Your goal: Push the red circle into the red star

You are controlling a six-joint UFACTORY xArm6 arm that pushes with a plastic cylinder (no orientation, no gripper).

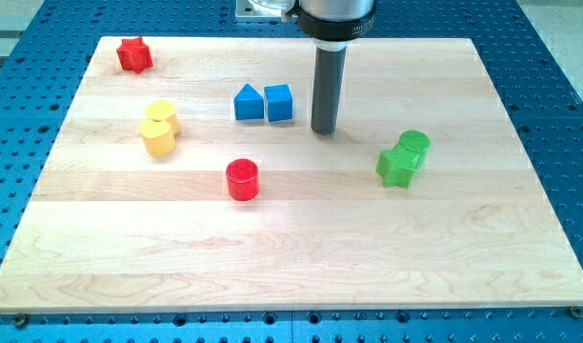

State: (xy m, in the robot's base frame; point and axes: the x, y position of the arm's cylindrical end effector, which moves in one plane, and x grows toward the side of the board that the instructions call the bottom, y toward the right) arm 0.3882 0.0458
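At the view's top left you are seeing the red star sitting near the corner of the wooden board. Two yellow blocks are touching. The red circle is lying right of them, well apart from the star. Two blue blocks are touching; my tip is resting just beside them, holding nothing. Two green blocks are touching. No writing is readable.

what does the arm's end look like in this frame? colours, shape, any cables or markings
A straight dark grey cylindrical rod, smooth and unmarked, ending in my tip. Above it sits a wider black collar under a silver-grey housing cut off by the view's top. No cables or labels visible.
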